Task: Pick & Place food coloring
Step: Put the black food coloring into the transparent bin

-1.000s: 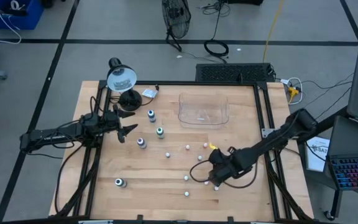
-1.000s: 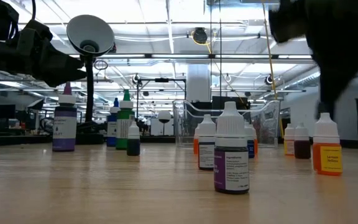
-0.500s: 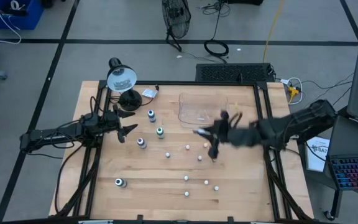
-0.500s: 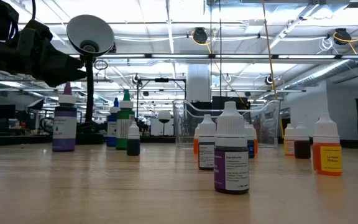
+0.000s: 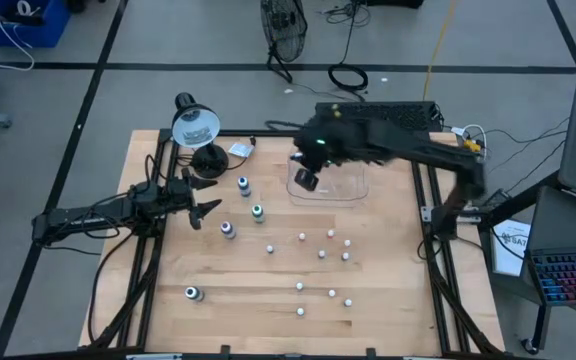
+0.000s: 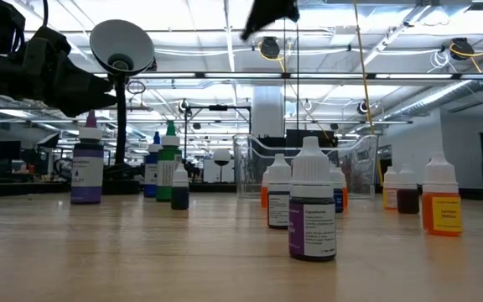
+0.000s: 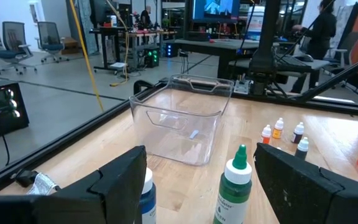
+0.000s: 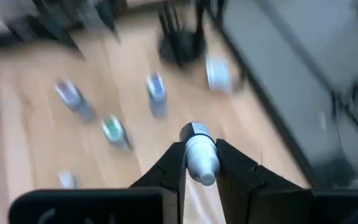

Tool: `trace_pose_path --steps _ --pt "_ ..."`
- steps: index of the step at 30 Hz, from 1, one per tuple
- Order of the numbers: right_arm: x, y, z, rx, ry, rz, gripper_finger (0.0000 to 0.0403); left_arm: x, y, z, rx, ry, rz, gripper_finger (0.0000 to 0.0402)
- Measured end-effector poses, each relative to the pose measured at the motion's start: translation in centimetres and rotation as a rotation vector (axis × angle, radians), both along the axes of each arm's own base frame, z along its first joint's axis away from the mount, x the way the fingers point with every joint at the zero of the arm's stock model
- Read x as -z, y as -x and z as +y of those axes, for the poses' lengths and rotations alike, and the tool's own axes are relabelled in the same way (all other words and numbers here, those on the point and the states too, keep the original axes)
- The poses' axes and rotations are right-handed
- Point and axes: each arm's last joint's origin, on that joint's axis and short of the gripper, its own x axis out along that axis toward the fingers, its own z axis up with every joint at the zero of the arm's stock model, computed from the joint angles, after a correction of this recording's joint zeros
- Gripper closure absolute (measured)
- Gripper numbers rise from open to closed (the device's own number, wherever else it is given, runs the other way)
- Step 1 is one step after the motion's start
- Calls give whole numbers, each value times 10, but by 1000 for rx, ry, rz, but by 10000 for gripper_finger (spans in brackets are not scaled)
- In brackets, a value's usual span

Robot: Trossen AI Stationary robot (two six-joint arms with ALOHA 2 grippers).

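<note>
My right gripper [image 5: 308, 178] is high over the left end of the clear tray [image 5: 340, 180], shut on a tiny whitish bottle [image 8: 199, 155]; it also shows at the top of the low view [image 6: 271, 13]. My left gripper [image 5: 204, 197] is open and empty at the table's left, its fingers pointing toward the green-topped bottle [image 7: 232, 186], without touching it. The blue-topped [image 5: 243, 185], green-topped [image 5: 258, 212] and purple [image 5: 228, 229] bottles stand upright near it. Another larger bottle [image 5: 193, 293] is at the front left. Several tiny bottles [image 5: 321, 253] stand mid-table. My right gripper pinches the tiny bottle by its sides [image 8: 191, 163] between its two fingers. The bottle lies along the fingers, one end sticking out past the fingertips [image 8: 194, 132]. The fingers slant down toward the table's left. The bottle is lifted well clear of the table and tray.
A desk lamp [image 5: 196, 128] with a round black base [image 5: 208, 160] stands at the far left corner, with a small packet [image 5: 240, 150] beside it. More tiny bottles [image 5: 330, 292] stand toward the front right. Bare wood lies at the front left and far right.
My right gripper has risen from among the tiny bottles at the front right and swung toward the far edge and the left, ending high over the tray's left end. The tiny bottle has gone with it, lifted clear.
</note>
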Motion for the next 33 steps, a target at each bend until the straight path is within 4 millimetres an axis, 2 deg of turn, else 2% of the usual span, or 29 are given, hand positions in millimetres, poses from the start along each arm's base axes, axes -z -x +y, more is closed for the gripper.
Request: trace_pose_path --steps 3,6,10,16,24,29,33 --pt "32 -4 -18 41 -111 250 352 0 0 0 0 0 0 105" --pt "61 2 -31 113 -200 455 352 0 0 0 0 0 0 105" --pt "98 13 -45 195 -255 587 352 0 0 0 0 0 -1 105" --pt "145 33 -59 250 -322 560 352 0 0 0 0 0 0 105" --pt "195 45 -62 275 -319 491 352 0 0 0 0 0 -1 105" --pt "212 47 -63 285 -312 455 352 0 0 0 0 0 -1 105" --pt "217 49 -68 308 -310 430 352 0 0 0 0 0 -1 105"
